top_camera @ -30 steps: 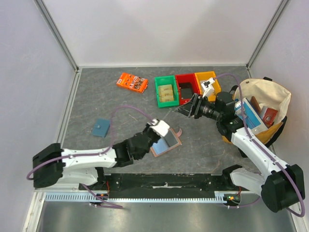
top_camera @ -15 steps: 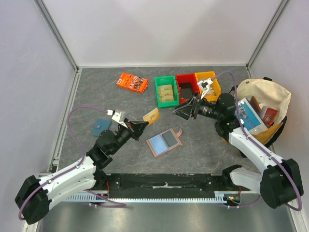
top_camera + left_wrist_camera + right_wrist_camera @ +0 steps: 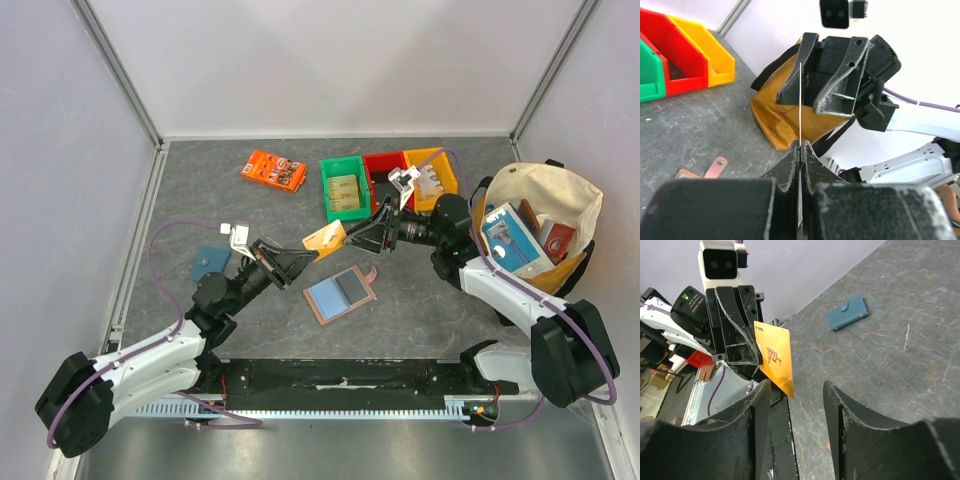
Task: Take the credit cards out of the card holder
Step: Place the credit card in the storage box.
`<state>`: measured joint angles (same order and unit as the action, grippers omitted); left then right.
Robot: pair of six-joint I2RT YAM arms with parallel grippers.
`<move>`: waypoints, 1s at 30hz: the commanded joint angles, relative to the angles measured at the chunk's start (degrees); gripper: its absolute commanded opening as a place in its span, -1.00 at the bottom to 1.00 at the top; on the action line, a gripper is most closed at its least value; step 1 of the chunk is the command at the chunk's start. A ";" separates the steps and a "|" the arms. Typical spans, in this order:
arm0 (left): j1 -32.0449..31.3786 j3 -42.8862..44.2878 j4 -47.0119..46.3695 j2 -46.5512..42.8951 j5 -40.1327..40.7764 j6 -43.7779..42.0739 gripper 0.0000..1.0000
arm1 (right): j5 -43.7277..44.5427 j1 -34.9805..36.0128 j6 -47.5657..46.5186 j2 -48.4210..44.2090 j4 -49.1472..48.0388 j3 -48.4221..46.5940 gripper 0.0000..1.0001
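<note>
The right gripper (image 3: 366,238) had come in toward the left gripper (image 3: 300,258) since the earlier frame. Its jaws stood apart, with the free end of the orange card (image 3: 326,240) at their mouth; whether they touched it could not be told. The left gripper's jaws were pressed together on the card's other end, holding it up off the table (image 3: 420,310). The card holder (image 3: 340,293) lay open, blue lining up, toward the middle of the table's near edge — just below the card. A teal pouch (image 3: 209,263) lay toward the left edge.
</note>
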<state>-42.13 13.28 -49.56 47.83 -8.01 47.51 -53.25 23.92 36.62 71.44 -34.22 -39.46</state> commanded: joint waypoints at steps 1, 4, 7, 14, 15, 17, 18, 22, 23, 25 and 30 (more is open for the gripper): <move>0.12 1.40 -7.39 0.51 -2.01 4.35 -0.96 | -1.94 2.00 1.52 1.33 -5.41 -1.32 0.00; 0.21 1.49 -7.83 0.68 -2.27 4.79 -0.96 | -2.73 2.88 3.62 2.21 -8.40 -1.32 -0.17; 0.29 1.58 -7.57 0.94 -2.45 4.88 -0.96 | -2.99 3.06 6.09 2.56 -12.18 -0.97 -0.36; 0.29 1.93 -4.51 1.03 -2.28 5.14 -0.97 | -3.35 3.06 6.53 2.13 -12.28 -1.76 -1.00; 0.29 2.10 -3.19 0.77 -1.84 4.79 -0.96 | -3.26 2.97 6.18 2.04 -11.67 -1.85 -1.00; 0.29 2.54 0.23 -0.19 -0.87 4.00 -0.93 | -2.91 2.89 4.78 1.77 -9.13 -2.28 -1.00; 0.38 2.80 2.08 -0.81 0.00 3.56 -0.88 | -2.73 2.88 3.64 1.51 -7.37 -2.55 -1.00; 0.47 3.77 9.73 -3.79 3.08 0.76 -0.58 | -1.86 2.62 -0.40 0.63 -1.04 -3.95 -1.00; 0.47 4.03 11.31 -4.76 3.61 -0.04 -0.51 | -1.68 2.53 -1.19 0.54 0.19 -4.22 -1.00; 0.47 4.39 14.13 -5.99 4.67 -1.27 -0.25 | -1.50 2.45 -2.08 0.28 1.69 -4.83 -1.00; 0.56 5.53 22.12 -8.72 7.74 -4.17 0.30 | -0.54 2.18 -2.78 0.28 3.45 -5.53 -1.00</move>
<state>-41.76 15.77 -35.03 41.23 -4.14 47.86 -55.11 26.48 36.56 73.12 -33.12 -42.11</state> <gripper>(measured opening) 0.570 0.009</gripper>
